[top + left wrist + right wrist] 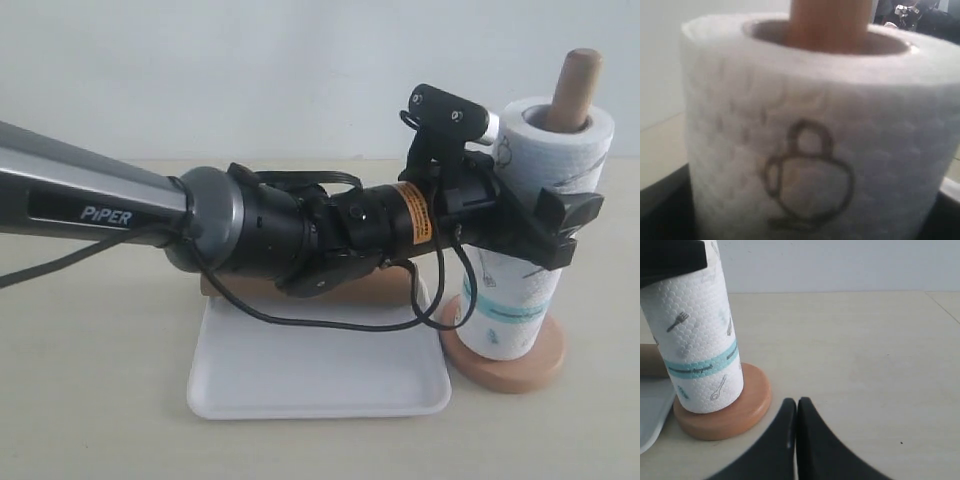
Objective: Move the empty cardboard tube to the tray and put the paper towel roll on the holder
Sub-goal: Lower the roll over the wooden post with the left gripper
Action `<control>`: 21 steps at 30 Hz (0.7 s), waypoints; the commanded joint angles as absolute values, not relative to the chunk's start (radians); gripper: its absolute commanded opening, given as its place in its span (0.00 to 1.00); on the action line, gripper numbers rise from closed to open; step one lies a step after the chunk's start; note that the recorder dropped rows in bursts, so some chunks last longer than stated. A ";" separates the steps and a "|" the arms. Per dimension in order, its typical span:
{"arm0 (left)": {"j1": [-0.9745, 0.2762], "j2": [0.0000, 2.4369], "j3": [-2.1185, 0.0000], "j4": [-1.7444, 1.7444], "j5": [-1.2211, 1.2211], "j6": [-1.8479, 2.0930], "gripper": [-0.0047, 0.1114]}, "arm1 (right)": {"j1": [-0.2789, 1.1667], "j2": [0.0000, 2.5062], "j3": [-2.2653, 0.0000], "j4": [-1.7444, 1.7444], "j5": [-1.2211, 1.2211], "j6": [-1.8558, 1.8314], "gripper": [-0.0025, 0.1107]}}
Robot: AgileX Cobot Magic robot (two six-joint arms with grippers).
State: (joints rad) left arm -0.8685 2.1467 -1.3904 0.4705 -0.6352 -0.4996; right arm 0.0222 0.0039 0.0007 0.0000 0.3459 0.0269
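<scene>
Paper towel roll is upright on the holder. The wooden pole comes straight up through its core and pokes out at 12 o'clock, and the roll's foot is right down on the round base. The teal band is near the bottom.

Left arm reaches in from 9 o'clock, right across the middle. The left jaws are spread wide with the roll between them. In the left wrist view a dark finger sits against each flank of the roll, so it looks gripped around the upper half.

At 9 o'clock of the holder, just beside the base, the white tray lies flat on the worktop. The empty cardboard tube lies lengthwise along the tray's 12 o'clock edge. The arm covers most of it, and I cannot tell whether it rests inside the rim.

Over in the right wrist view, the right jaws are pressed together tip to tip with nothing between them. They hang above bare worktop, apart from the holder's base.
</scene>
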 commanded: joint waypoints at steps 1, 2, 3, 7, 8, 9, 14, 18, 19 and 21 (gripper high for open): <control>-0.870 2.148 -1.389 0.452 -0.658 -0.496 0.20 | 0.020 0.000 0.000 -0.006 0.333 0.024 0.02; -0.870 2.148 -1.389 0.452 -0.658 -0.496 0.27 | 0.020 0.000 0.000 -0.006 0.333 0.024 0.02; -0.870 2.148 -1.389 0.452 -0.658 -0.496 0.35 | 0.020 0.000 0.000 -0.006 0.333 0.024 0.02; -0.870 2.148 -1.389 0.452 -0.660 -0.532 0.69 | 0.020 0.000 0.000 -0.006 0.333 0.024 0.02; -0.870 2.148 -1.389 0.452 -0.660 -0.553 0.73 | 0.020 0.000 0.000 -0.006 0.333 0.024 0.02; -0.870 2.148 -1.389 0.452 -0.660 -0.573 0.75 | 0.020 0.000 0.000 -0.006 0.333 0.024 0.02; -0.870 2.148 -1.389 0.452 -0.672 -0.560 0.74 | 0.020 0.000 0.000 -0.006 0.333 0.024 0.02; -0.868 2.148 -1.389 0.484 -0.672 -0.494 0.74 | 0.020 0.000 0.000 -0.006 0.333 0.024 0.02; -0.868 2.146 -1.389 0.510 -0.672 -0.496 0.74 | 0.020 0.000 0.000 -0.006 0.333 0.024 0.02; -0.868 2.136 -1.389 0.554 -0.659 -0.499 0.74 | 0.020 0.000 0.000 -0.006 0.333 0.024 0.02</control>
